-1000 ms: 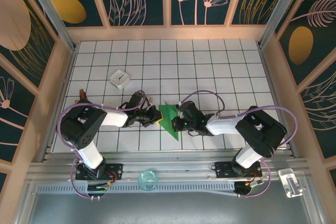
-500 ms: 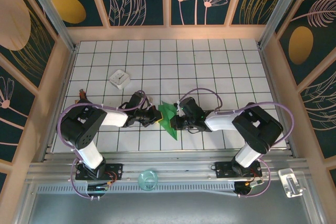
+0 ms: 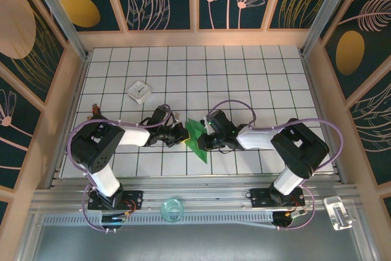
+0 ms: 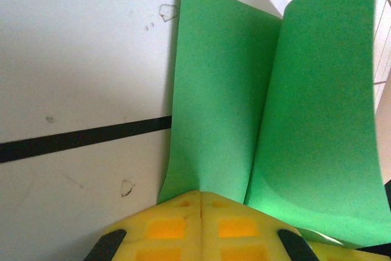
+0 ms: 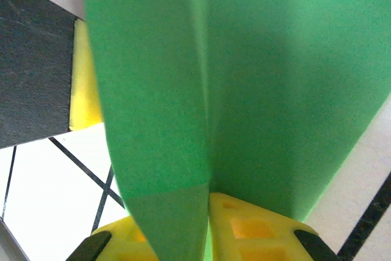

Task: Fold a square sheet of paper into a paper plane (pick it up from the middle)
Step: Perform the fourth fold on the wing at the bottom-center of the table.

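The green sheet of paper (image 3: 197,139) stands in upright creased folds on the desk (image 3: 244,77), squarely between both sets of fingers. The left fingers (image 4: 165,227) are clenched on its near edge, and the right fingers (image 5: 250,227) are slightly open around a fold from the opposite side.

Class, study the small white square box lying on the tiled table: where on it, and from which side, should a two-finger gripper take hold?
Probably from straight above, closing on two opposite straight sides of the small white square box. It lies flat and low on the white tiled table, turned askew to the grid lines, so the wrist should turn to match.
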Controlling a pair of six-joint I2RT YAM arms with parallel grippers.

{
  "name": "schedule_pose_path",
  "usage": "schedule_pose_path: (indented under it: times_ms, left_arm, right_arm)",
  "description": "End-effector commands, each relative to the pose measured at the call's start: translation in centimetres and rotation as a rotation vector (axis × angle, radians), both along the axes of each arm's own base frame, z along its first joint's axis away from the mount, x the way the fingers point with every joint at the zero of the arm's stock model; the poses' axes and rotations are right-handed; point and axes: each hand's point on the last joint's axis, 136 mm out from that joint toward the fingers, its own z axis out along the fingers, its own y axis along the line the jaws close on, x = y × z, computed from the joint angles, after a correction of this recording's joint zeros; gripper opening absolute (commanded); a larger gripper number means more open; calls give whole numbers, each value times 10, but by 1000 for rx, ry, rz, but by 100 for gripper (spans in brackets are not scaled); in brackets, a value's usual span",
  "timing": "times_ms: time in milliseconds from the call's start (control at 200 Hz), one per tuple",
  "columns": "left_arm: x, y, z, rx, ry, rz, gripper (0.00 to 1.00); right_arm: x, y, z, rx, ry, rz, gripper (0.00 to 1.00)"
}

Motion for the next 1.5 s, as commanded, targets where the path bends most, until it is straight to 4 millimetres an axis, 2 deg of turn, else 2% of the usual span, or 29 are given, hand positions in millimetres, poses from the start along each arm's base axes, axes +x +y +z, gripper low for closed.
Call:
schedule_pose_path:
  times_ms: [0, 235, 420, 696, 966, 1176, 1201, 1371, 1496]
  left_arm:
    - [-8, 7, -18, 68, 35, -11, 3]
    - [-8, 8, -20, 71, 40, -10, 3]
    - [-8, 8, -20, 71, 39, -13, 2]
    - [-8, 8, -20, 73, 42, -16, 2]
    - [-3, 8, -14, 100, 17, -32, 3]
    - [4, 13, -6, 160, -25, -43, 11]
    - [7, 12, 5, 152, -55, -42, 12]
    - [12, 14, 24, 159, -118, -47, 26]
    - [11, 7, 43, 88, -146, -48, 27]
  right_arm:
    - [4, 2, 16, 13, -25, 22, 16]
    - [6, 3, 25, 15, -39, 31, 19]
    - [8, 3, 28, 17, -47, 31, 17]
    - [6, 5, 13, -12, -12, 57, 8]
    - [1, 3, -6, -62, 46, 84, 6]
    - [0, -3, -11, -103, 57, 85, 6]
    - [0, -4, -10, -108, 53, 87, 6]
    - [2, -9, -5, -144, 14, 113, 8]
    - [-2, -6, -6, -120, 18, 133, 8]
